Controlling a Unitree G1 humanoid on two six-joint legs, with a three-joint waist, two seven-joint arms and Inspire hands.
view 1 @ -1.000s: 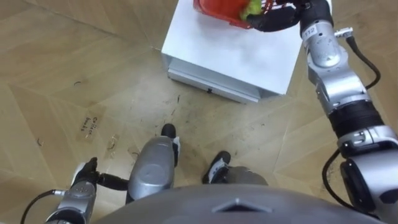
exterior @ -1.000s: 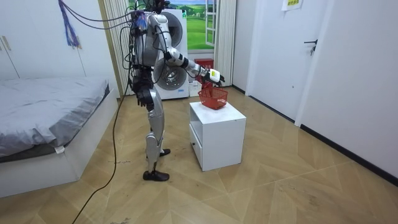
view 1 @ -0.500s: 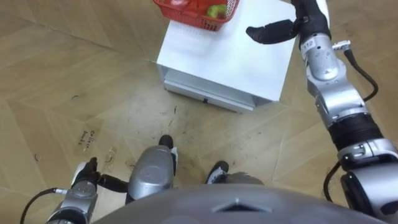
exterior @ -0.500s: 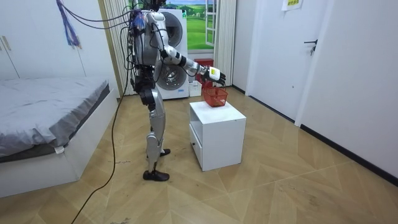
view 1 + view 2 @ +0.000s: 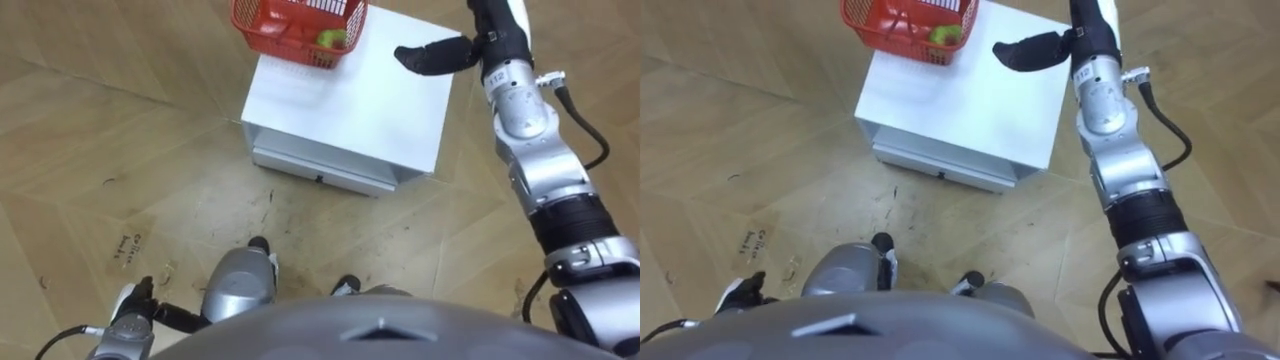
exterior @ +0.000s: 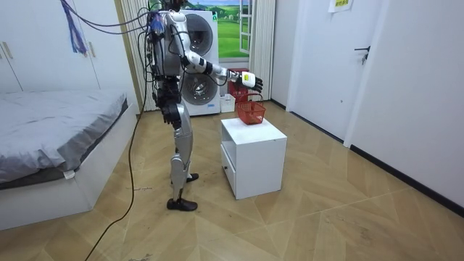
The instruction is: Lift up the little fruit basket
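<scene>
Change: right hand (image 5: 440, 55) has drawn back from the fruit basket (image 5: 290, 28) and is now apart from it.
Right hand: fingers straight, holding nothing, above white cabinet (image 5: 370, 100).
Fruit basket: on cabinet top, far left corner; green fruit (image 5: 331, 38) inside.
Left hand (image 5: 133, 308): low at robot's side; fingers unreadable.

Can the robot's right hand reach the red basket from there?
Probably yes. The open right hand hovers over the cabinet, to the right of the basket, with only bare top between them and nothing blocking.
</scene>
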